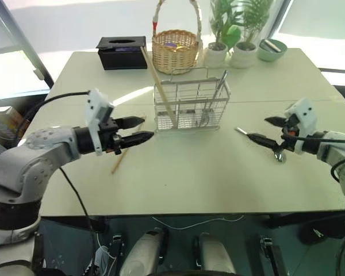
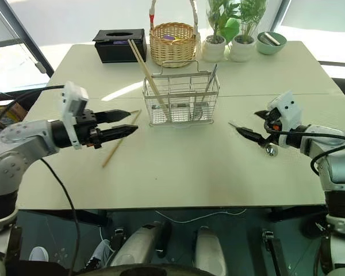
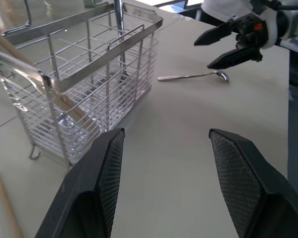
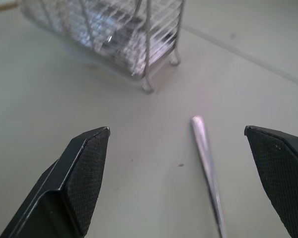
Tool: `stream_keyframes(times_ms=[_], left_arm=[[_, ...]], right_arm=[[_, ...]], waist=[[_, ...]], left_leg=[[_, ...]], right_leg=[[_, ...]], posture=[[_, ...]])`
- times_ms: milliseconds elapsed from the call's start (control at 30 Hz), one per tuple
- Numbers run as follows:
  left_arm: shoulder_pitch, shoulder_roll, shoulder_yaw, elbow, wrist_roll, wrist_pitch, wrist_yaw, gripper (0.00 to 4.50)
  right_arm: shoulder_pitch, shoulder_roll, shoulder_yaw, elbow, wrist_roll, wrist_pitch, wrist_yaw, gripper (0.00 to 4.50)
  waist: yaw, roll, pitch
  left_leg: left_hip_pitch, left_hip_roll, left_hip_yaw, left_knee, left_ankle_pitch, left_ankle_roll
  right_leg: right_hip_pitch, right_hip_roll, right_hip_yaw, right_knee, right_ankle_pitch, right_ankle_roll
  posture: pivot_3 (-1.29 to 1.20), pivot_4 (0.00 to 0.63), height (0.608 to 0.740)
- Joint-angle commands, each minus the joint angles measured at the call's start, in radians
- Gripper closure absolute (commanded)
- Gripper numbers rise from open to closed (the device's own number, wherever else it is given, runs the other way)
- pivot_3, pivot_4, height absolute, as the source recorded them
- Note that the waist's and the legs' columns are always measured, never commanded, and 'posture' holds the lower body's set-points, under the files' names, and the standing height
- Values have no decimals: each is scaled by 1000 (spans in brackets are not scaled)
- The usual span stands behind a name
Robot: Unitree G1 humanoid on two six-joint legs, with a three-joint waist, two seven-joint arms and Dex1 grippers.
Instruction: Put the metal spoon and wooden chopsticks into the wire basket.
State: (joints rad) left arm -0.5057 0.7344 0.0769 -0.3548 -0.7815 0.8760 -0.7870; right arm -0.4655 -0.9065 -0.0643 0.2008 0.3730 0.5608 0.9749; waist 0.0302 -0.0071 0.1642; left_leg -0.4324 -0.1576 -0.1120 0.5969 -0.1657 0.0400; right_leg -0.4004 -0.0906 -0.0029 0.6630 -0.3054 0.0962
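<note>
The right gripper (image 2: 254,125), wide open and empty, should straddle the spoon (image 3: 193,76) handle squarely; the left gripper (image 1: 139,129) hangs open, empty.

Pale, matte counter (image 1: 190,172), split by a seam running left to right. Standing mid-counter: wire basket (image 1: 191,106), on small feet. Lying to its right, well apart: metal spoon (image 2: 252,137), flat on the surface. Lying to the basket's left: one wooden chopstick (image 2: 118,141), slanted. Along the far edge, left to right: black tissue box (image 1: 122,52), wicker basket (image 1: 175,49), two white plant pots (image 1: 230,54), green bowl (image 1: 272,49).
</note>
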Motion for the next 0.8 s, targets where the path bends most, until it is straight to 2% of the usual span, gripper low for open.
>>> stream_keyframes(times_ms=[33, 200, 333, 500, 733, 800], left_arm=[[-52, -5, -33, 19, 19, -33, -48, 1648], [-114, 6, -53, 20, 4, -21, -112, 1648], [-141, 16, -59, 20, 24, -36, -137, 1648], [-144, 30, -73, 11, 39, -34, -165, 1648], [-126, 40, -96, 35, 92, -78, -202, 1648], [-134, 32, -97, 43, 100, -81, -203, 1605]], right_arm=[[-105, -19, 35, 173, -54, -62, 91, 0], [-298, 7, 84, 526, -180, -220, 75, 0], [-347, 5, 109, 657, -221, -229, 158, 0], [-301, 1, 120, 663, -243, -247, 243, 0], [-257, 23, 96, 628, -246, -258, 218, 0], [-241, 30, 100, 626, -252, -248, 208, 510]], waist=[[-6, 0, 0], [-25, 0, 1], [-27, 0, 1], [-28, 0, 1], [-29, 0, 1], [-28, 0, 1]], left_leg=[[-1, 0, 0, 0, 0, 0], [-6, 0, 0, 1, 3, -5], [-6, 0, 0, 1, 3, -5], [-6, 0, 0, 2, 4, -5], [-6, 0, 0, 3, 2, -5], [-6, 0, 0, 3, 2, -5]], right_leg=[[-1, 0, 0, 0, 0, 1], [-6, 0, 0, 0, 1, 2], [-6, 0, 0, 0, 1, 2], [-6, 0, 0, 1, 1, 2], [-6, 0, 0, 3, 2, 2], [-6, 0, 0, 3, 2, 2]], posture=[[0, 150, 725], [0, 150, 725], [0, 150, 725], [0, 150, 725], [0, 150, 725], [0, 150, 725]])
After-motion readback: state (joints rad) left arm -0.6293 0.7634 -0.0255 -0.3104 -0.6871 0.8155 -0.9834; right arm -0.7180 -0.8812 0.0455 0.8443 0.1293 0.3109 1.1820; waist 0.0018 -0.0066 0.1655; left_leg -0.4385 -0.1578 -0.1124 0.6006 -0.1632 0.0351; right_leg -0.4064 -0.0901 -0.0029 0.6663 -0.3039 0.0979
